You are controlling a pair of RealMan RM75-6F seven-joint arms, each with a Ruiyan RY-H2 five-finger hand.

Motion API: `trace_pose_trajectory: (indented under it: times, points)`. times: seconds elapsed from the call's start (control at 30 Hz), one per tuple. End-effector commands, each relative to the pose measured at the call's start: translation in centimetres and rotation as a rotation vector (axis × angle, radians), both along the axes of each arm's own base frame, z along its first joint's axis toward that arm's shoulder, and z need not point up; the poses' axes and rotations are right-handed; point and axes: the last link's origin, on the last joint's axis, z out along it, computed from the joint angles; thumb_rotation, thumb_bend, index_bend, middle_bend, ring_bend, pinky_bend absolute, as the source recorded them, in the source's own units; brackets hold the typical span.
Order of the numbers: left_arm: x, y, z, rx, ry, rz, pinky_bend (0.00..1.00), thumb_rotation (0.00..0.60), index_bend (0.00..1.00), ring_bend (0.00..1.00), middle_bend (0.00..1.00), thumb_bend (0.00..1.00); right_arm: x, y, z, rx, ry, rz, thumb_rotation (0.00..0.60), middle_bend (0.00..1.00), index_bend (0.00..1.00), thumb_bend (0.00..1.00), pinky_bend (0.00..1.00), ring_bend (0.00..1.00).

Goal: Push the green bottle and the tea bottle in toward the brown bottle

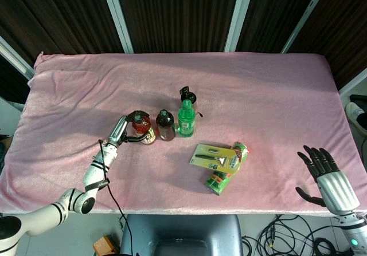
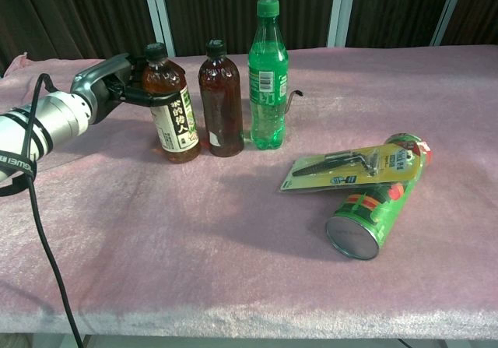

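Pink velvet worktop (image 2: pixel 233 270) — left hand (image 2: pixel 109 91) clamped around the amber tea bottle (image 2: pixel 173 110), just beside the brown bottle (image 2: pixel 220 103) and green plastic bottle (image 2: pixel 268 75); right hand (image 1: pixel 327 173) empty, fingers spread.

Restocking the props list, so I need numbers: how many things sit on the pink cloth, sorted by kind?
Bottles: 3 – tea bottle, brown bottle, green bottle
Cans: 1 – green can, lying down
Blister packs: 1 – carded tool pack, resting on the can
Small dark items: 1 – black object behind the bottles
Total: 6
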Motion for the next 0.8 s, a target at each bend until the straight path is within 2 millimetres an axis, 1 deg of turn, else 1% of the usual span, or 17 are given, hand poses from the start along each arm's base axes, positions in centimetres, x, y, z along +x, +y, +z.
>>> trace_pose_trajectory:
  times: [0.03,0.13,0.3,0.4,0.5,0.6,0.67,0.8]
  points:
    - [-0.1,0.1,-0.3,-0.009,0.013,0.000,0.38,0.600,0.51,0.31,0.52,0.40,0.0,0.1,0.0,0.003,-0.003,0.000,0.600,0.00,0.00,0.35,0.00,0.00]
    - [-0.2,0.1,-0.4,-0.028,0.021,0.000,0.34,0.600,0.48,0.27,0.48,0.40,0.0,0.1,0.0,0.008,-0.005,0.001,0.600,0.00,0.00,0.35,0.00,0.00]
    - [-0.4,0.2,-0.4,-0.029,0.034,-0.009,0.23,0.600,0.44,0.16,0.36,0.39,0.0,0.1,-0.1,0.016,-0.002,-0.001,0.600,0.00,0.00,0.35,0.00,0.00]
    - [-0.5,0.1,-0.4,-0.035,0.041,-0.014,0.18,0.600,0.37,0.08,0.25,0.38,0.0,0.1,-0.1,0.017,0.001,-0.004,0.600,0.00,0.00,0.35,0.00,0.00]
    - [-0.6,0.0,-0.3,-0.022,0.050,-0.022,0.13,0.600,0.26,0.01,0.15,0.36,0.0,0.1,-0.1,0.017,0.001,-0.005,0.600,0.00,0.00,0.35,0.00,0.00]
    - [-0.6,-0.1,-0.1,-0.014,0.058,-0.033,0.11,0.600,0.16,0.00,0.09,0.34,0.1,0.1,-0.1,0.016,0.003,-0.005,0.600,0.00,0.00,0.35,0.00,0.00]
    - [-0.6,-0.2,0.1,-0.009,0.067,-0.044,0.10,0.600,0.10,0.00,0.06,0.34,0.1,0.1,-0.2,0.015,0.003,-0.004,0.600,0.00,0.00,0.35,0.00,0.00]
    - [-0.8,-0.7,0.6,0.009,0.092,-0.061,0.09,0.600,0.05,0.00,0.02,0.33,0.1,0.2,-0.2,0.016,0.005,-0.005,0.600,0.00,0.00,0.35,0.00,0.00]
